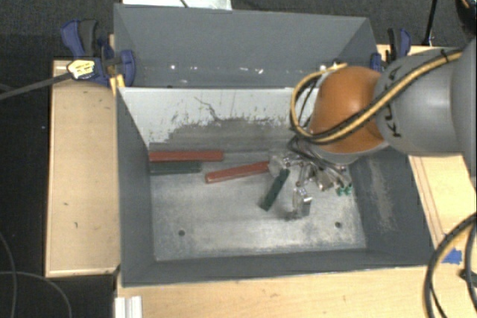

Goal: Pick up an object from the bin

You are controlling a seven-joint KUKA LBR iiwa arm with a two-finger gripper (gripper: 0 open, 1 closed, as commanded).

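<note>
My gripper (301, 190) hangs low over the right half of the bin floor, under the arm's orange cover. A short dark green stick (272, 193) lies tilted right beside it on the left, its upper end running under the gripper's metal parts. Whether it is gripped I cannot tell. A red stick (237, 173) lies just left of that, pointing toward the gripper. A small green piece (343, 191) sits at the gripper's right side.
Farther left, a longer red bar (186, 156) lies along the back of the floor, with a dark green bar (175, 168) directly in front of it. The arm and its cables cover the back part of the bin's right wall.
</note>
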